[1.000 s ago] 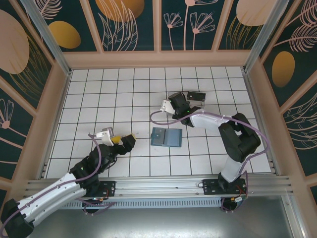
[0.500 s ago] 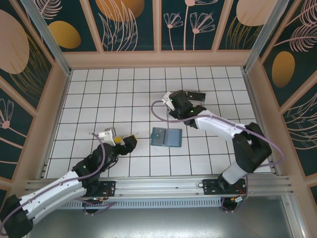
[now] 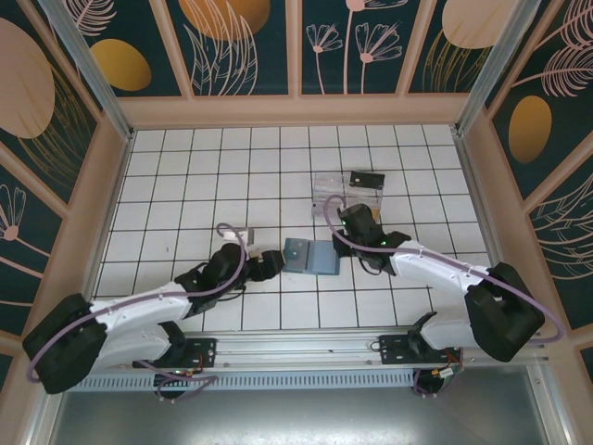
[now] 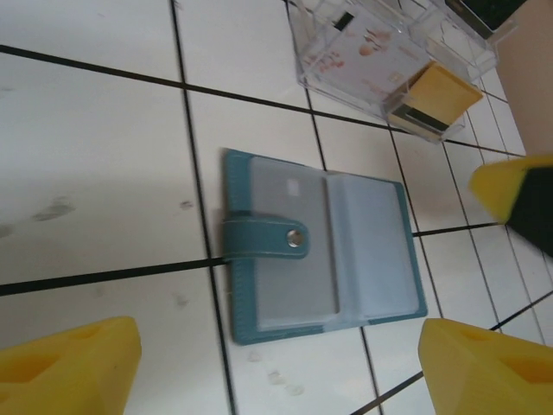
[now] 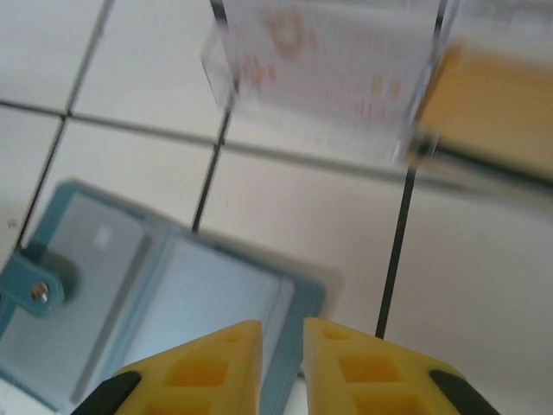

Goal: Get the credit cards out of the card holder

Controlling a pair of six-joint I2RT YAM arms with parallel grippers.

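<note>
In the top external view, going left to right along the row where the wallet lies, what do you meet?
Left gripper → card holder, lying open and flat → right gripper, by the holder's right edge. The clear plastic box sits farther back, so it stays out of this order.

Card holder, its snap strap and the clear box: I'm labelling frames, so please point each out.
card holder (image 4: 371, 259), left wrist view, right clear sleeve.
snap strap (image 4: 268, 239), left wrist view, teal tab.
clear box (image 3: 347, 190), top external view, box middle.
</note>
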